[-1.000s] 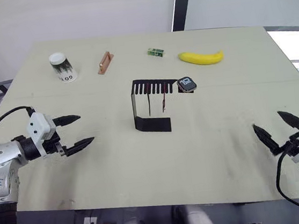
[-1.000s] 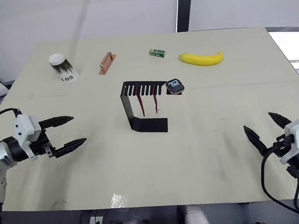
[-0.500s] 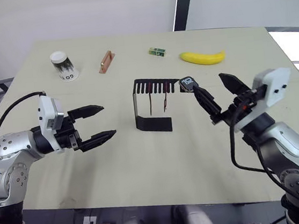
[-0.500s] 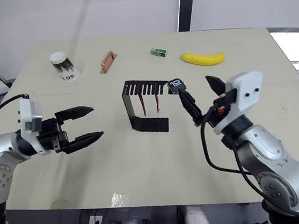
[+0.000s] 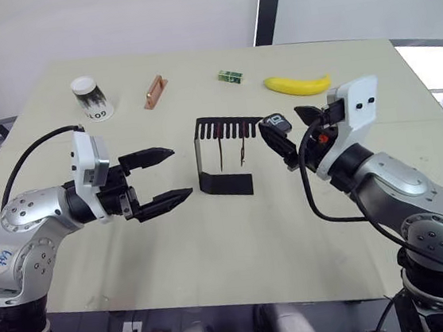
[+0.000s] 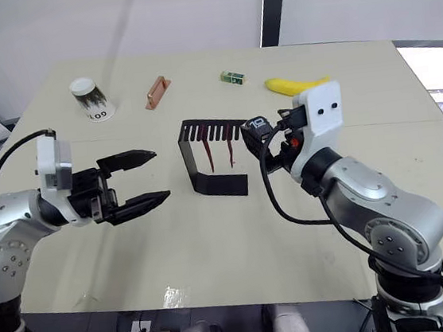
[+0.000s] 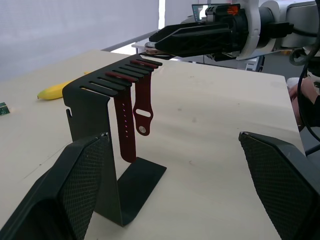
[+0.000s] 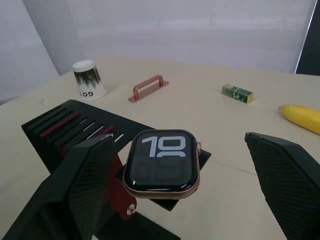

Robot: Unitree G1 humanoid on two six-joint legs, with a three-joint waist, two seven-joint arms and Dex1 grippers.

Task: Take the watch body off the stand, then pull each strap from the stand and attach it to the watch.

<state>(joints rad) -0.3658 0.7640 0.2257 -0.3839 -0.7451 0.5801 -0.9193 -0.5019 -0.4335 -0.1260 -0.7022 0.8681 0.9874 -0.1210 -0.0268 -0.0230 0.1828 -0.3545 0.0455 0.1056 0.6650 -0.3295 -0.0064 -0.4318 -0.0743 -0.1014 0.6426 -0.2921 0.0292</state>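
Head views: the small square dark watch body sits on the right end of the black sheet-metal C-shaped stand at mid-table, two slim dark-red straps hanging from its comb slots, apparently racked so each piece can be drawn off singly. The right tool, fingers apart, brackets the watch body without touching it; the left tool, also spread, waits just left of the stand. On the far side of the pale table stand a white paper cup marked "GO", a copper-coloured bar handle, a small green block and a yellow banana.

Left wrist view: one strap shows a row of holes.

Right wrist view: the screen reads "10".
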